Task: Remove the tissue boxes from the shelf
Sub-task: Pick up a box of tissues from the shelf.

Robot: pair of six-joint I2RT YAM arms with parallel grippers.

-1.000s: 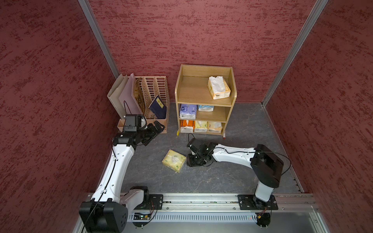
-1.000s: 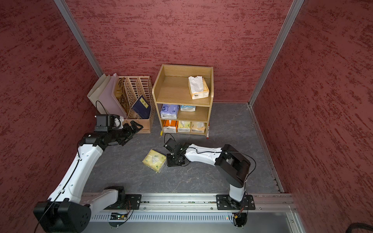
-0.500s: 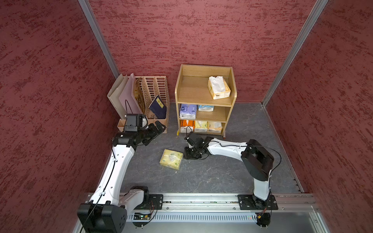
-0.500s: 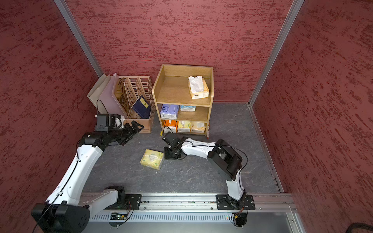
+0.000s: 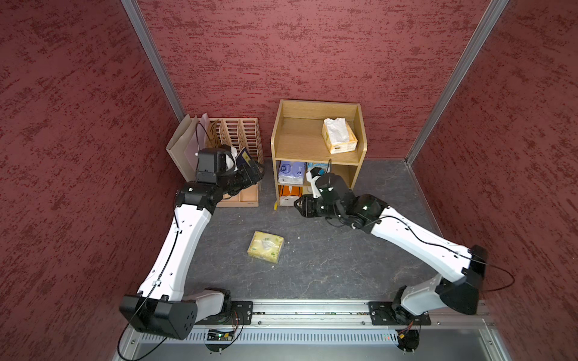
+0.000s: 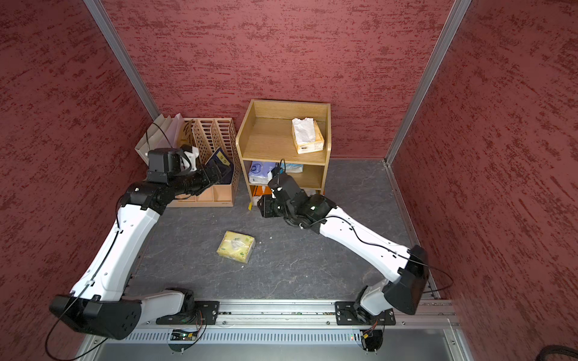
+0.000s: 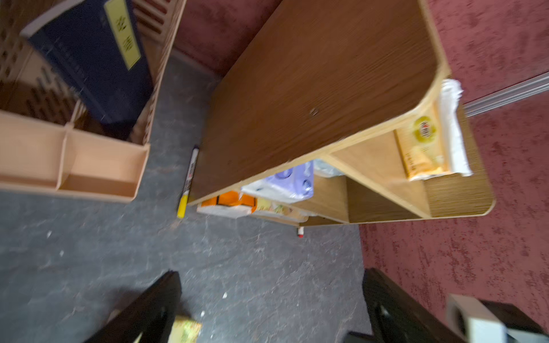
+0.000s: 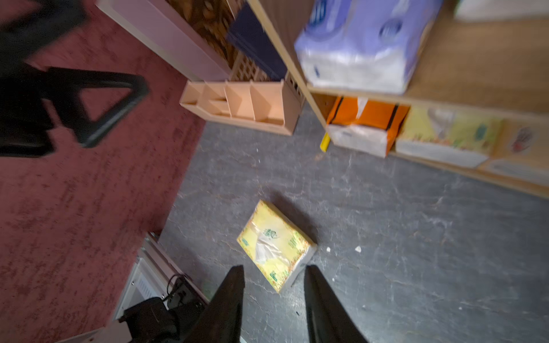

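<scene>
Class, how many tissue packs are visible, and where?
7: pale yellow on floor; tan-orange on shelf top; purple, light blue on middle tier; orange, patterned yellow, beige on bottom tier. More may hide behind.

Both top views are sharp and evenly bright, lit from above; soft shadows fall on the grey worktop (image 5: 312,265), and the walls (image 5: 312,47) splay outward toward the frame edges. Both wrist views are smeared with motion blur: the shelf (image 7: 312,89) and the purple tissue pack (image 8: 365,44) look soft.

Yellow pack (image 5: 265,250), green print; purple pack (image 5: 292,172), maybe dotted.
</scene>
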